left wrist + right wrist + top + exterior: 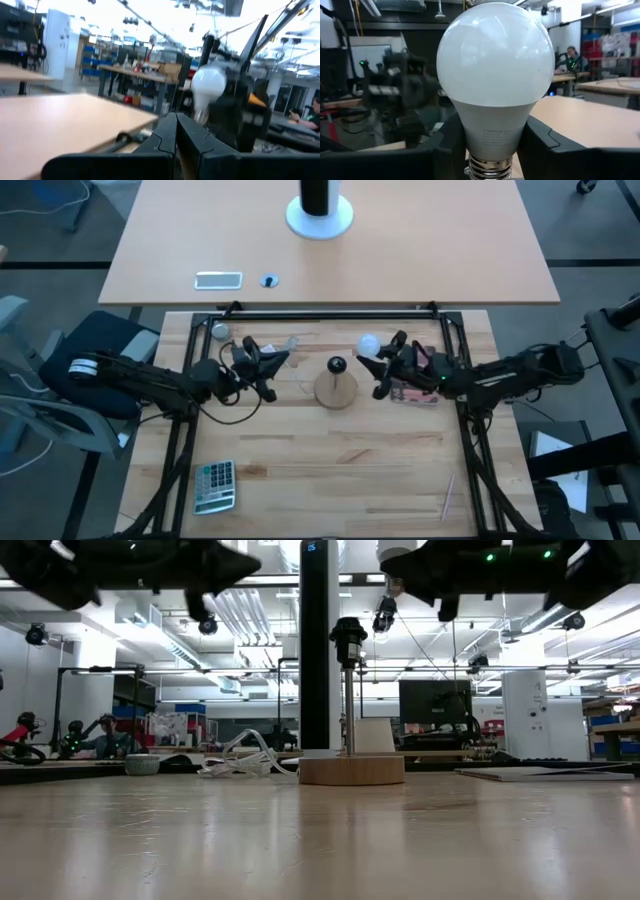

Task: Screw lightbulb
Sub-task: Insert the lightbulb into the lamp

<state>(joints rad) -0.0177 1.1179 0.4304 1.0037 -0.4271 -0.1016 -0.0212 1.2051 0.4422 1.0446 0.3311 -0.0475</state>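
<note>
Lightbulb position: the lightbulb (pixel 495 75) is clear of the table, up beside the stand's socket and not yet over it.
Right gripper: the right gripper (pixel 385 370) clamps the bulb's lower neck between both fingers (pixel 445 142), leaving the silvery thread free below the grip, presumably so it can enter the socket.
Left gripper: the left gripper (pixel 258 370) hangs above the table on the other side of the stand, fingers (pixel 160 142) pressed together on nothing; judged to be on the move.
Stand: the round wooden stand (pixel 336 390) sits between the two arms, its black socket (pixel 348 640) upright on a thin rod and facing up to receive the bulb.
Step in hand: bulb carried, not yet seated; alignment over the socket comes next.
Count, bulbs: one.
Count, stands: one.
Count, grippers: two.
Count, other items: one calculator (pixel 214 485) at the near left corner; one small grey pot (pixel 220 331) at the far left.
</note>
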